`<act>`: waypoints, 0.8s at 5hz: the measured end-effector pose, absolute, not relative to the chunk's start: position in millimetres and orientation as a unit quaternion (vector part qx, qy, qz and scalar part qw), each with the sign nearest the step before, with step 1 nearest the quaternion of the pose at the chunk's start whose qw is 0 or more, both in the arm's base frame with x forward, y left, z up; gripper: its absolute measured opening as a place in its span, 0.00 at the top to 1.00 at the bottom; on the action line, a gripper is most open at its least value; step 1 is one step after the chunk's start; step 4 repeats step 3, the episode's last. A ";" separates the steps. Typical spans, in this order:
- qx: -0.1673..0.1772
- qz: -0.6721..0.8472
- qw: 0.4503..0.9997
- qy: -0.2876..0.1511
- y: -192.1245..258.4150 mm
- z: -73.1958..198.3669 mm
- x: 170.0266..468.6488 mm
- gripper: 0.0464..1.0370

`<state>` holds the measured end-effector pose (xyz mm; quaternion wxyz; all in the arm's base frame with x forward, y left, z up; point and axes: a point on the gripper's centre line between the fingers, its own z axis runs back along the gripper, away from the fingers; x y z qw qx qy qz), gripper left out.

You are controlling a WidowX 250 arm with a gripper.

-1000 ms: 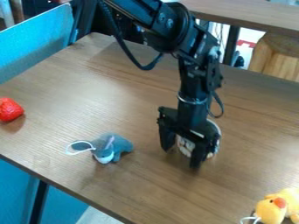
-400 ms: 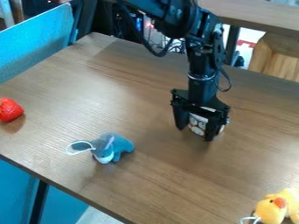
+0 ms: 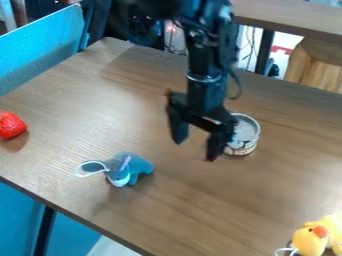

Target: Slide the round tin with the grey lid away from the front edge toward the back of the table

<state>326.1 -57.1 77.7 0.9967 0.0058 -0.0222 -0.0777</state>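
The black gripper (image 3: pixel 195 151) is held over the middle of the surface (image 3: pixel 220 205), with the arm brought in from the top edge of the view. The fingers (image 3: pixel 178 129) are spread wide, pointed downward, and nothing is gripped between them. The can (image 3: pixel 242 147) is stood upright on the surface, just beside the finger nearer the view's right side and partly covered by it; whether the two are touching cannot be told. A grey top and a printed wrap are seen on the can.

Nearer the view's left side and lower, a blue toy (image 3: pixel 135 166) is set on the surface, with a pale loop (image 3: pixel 81 173) laid out at its left. At the left edge of the view, a red strawberry (image 3: pixel 11 125) is placed, well apart from the gripper. In the lower right corner, a yellow duck (image 3: pixel 309 242) with an orange beak is partly cut off by the edge of the view. Behind the surface, a blue panel (image 3: pixel 41 54) is seen at upper left and a second table (image 3: pixel 294 19) at upper right.
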 end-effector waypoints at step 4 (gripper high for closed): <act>0.013 -0.039 0.999 0.006 10.1 103.7 255.8 0.04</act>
